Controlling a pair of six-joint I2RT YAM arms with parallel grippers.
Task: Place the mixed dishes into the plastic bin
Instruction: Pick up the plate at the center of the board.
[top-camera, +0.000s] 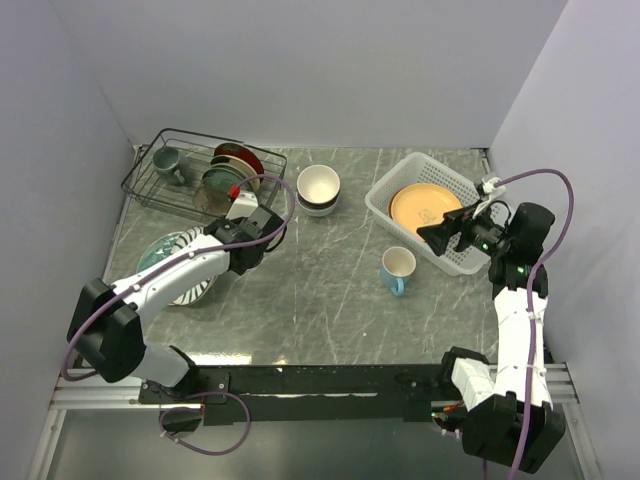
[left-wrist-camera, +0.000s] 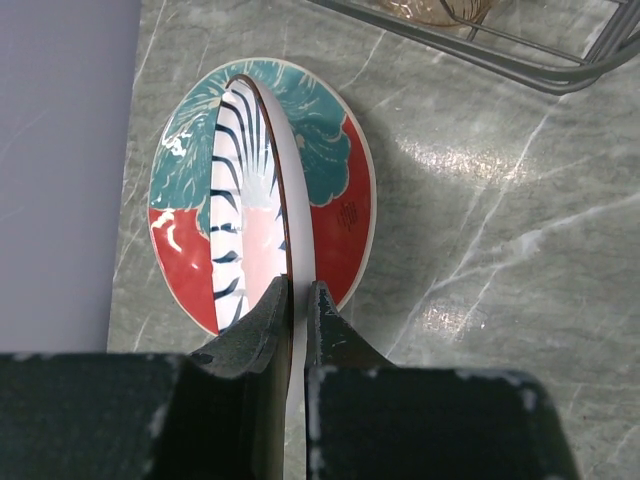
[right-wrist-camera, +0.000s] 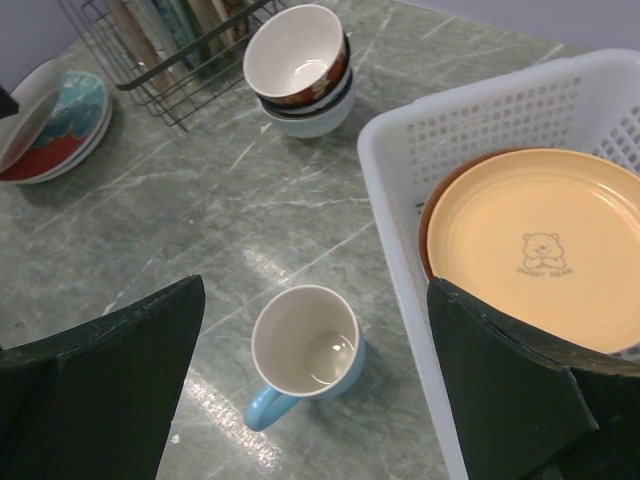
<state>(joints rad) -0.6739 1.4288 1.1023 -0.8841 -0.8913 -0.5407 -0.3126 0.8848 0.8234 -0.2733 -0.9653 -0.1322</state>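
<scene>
My left gripper (left-wrist-camera: 297, 290) is shut on the rim of a navy-striped white plate (left-wrist-camera: 240, 190). The plate stands tilted on edge over a red-and-teal plate (left-wrist-camera: 340, 170) at the table's left side (top-camera: 160, 258). The white plastic bin (top-camera: 395, 185) at the right holds a yellow bear plate (right-wrist-camera: 530, 250) lying on a brown-rimmed plate. My right gripper (top-camera: 440, 237) hangs open by the bin's near-left side. Below its spread fingers stands the light blue mug (right-wrist-camera: 305, 355), upright, just outside the bin. Stacked cream-and-dark bowls (top-camera: 318, 190) sit at mid-table.
A black wire rack (top-camera: 150, 185) at the back left holds a grey-green mug (top-camera: 166, 160) and upright plates (top-camera: 230, 170). Walls close in on the left, back and right. Bare marble table (top-camera: 320, 290) lies between the plates and the mug.
</scene>
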